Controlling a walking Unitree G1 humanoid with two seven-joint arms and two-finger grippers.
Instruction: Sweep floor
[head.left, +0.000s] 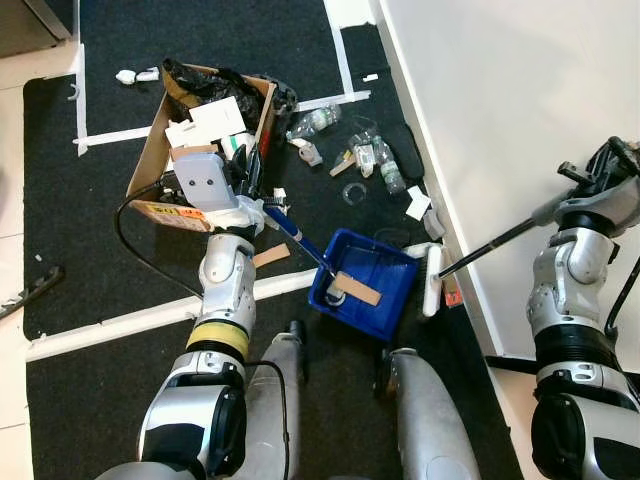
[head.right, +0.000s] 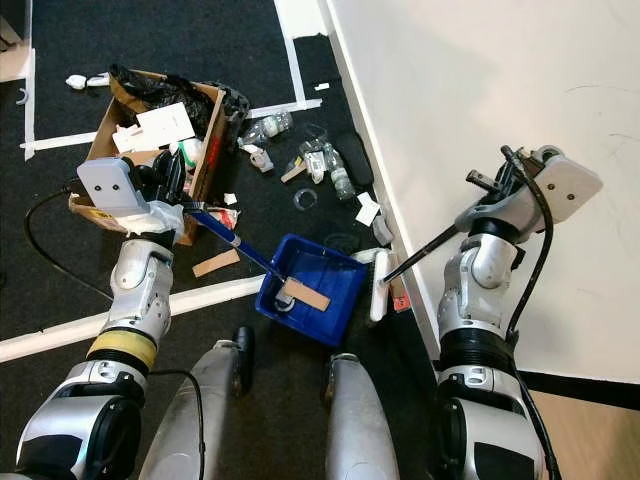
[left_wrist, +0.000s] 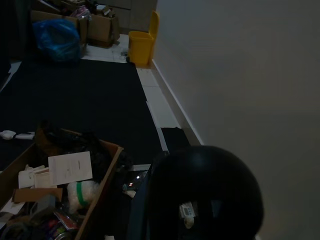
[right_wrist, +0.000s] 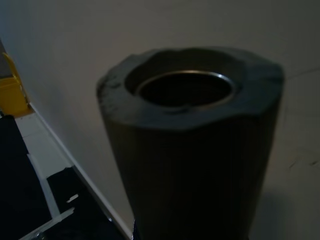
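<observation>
Blue dustpan (head.left: 366, 283) lies on the black mat just ahead of the robot's legs, a cardboard strip (head.left: 358, 288) inside, its handle clamped in the left gripper (head.left: 262, 208). Right gripper (head.right: 503, 185) is clamped on the broom (head.right: 428, 247), whose white head (head.left: 432, 281) rests beside the dustpan at the wall. Bottles (head.left: 375, 155) and scraps lie near a cardboard box (head.left: 152, 152).

The dustpan (head.left: 372, 282) looks like glossy blue plastic, with a flat strip of brown cardboard (head.left: 358, 288) lying in it. The open box (head.left: 160, 150) at upper left is matt corrugated cardboard holding white paper (head.left: 218, 118). The carpet (head.left: 200, 50) is dark and rough-napped; the wall (head.left: 520, 110) is smooth, matt white. The arms (head.left: 228, 280) are brushed silver metal.
</observation>
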